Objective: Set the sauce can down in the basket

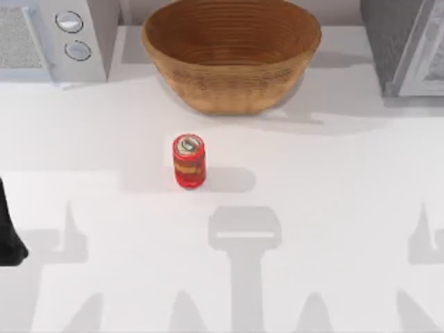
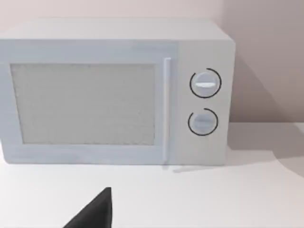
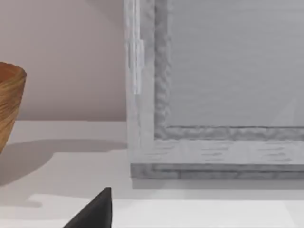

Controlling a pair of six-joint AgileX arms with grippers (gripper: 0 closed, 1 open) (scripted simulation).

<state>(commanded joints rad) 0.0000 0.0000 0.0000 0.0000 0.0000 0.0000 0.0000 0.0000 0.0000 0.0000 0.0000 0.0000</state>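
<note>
At the left edge of the top view, low down, a dark part of the left arm (image 1: 8, 236) sits parked. Whether either end effector is released or clenched cannot be told. The large round tan woven wicker basket (image 1: 231, 55) stands at upper centre of the white counter (image 1: 333, 180), nothing inside it. The small red sauce can (image 1: 189, 161), yellowish label and silvery top, stands upright near frame centre, below the basket and apart from it. A white microwave (image 2: 114, 92) sits upper left.

A white microwave (image 1: 59, 38) with two round dials (image 1: 73, 36) sits at ten o'clock on the white table (image 1: 333, 180); a grey cabinet (image 1: 406, 45) stands at two o'clock.
</note>
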